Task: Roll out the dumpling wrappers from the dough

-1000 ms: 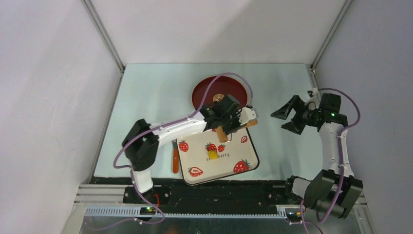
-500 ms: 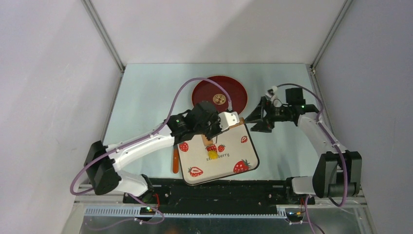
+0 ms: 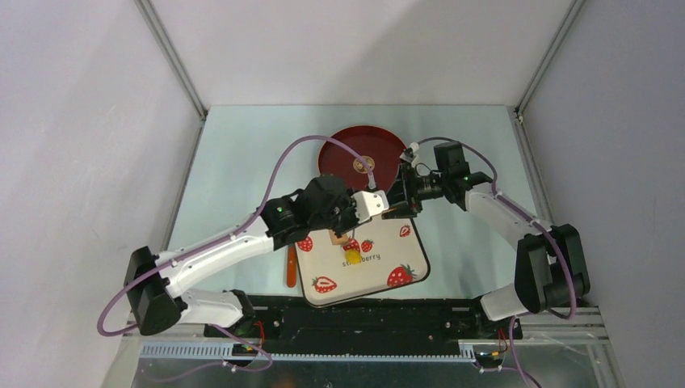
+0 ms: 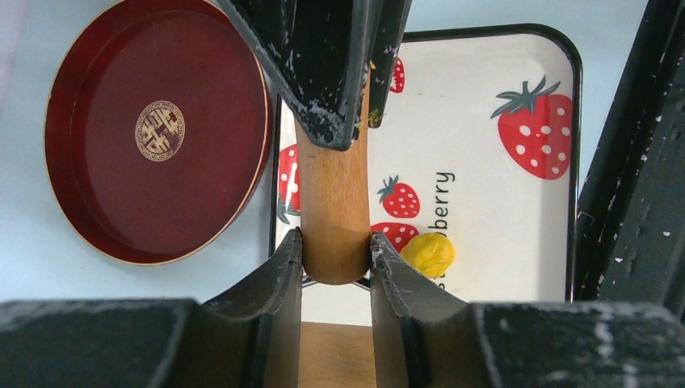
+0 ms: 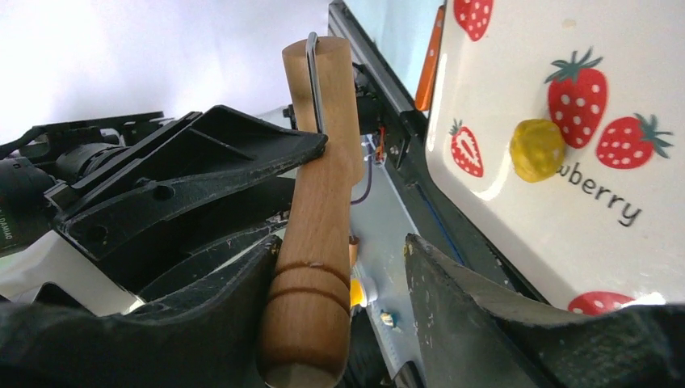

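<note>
The dough (image 3: 352, 257) is a small yellow lump on the strawberry-print tray (image 3: 380, 279); it also shows in the left wrist view (image 4: 428, 254) and the right wrist view (image 5: 537, 149). No cut wrappers are in view. My left gripper (image 3: 347, 223) (image 4: 335, 252) is shut on one end of a wooden rolling pin (image 4: 331, 194), held above the tray's far left part. My right gripper (image 3: 401, 199) (image 5: 343, 242) is open around the pin's other end (image 5: 311, 275); the pin touches one finger, and the other finger stands apart.
A round red plate (image 3: 380, 149) (image 4: 202, 121) lies just beyond the tray. An orange tool (image 3: 291, 267) lies left of the tray. The tray's bare white surface (image 4: 485, 202) (image 5: 517, 65) lies around the dough. The black base rail runs along the near edge.
My right arm has swung left from the table's right side, and its open jaws now sit around the pin's free end. My left arm has risen and shifted the pin slightly left.
</note>
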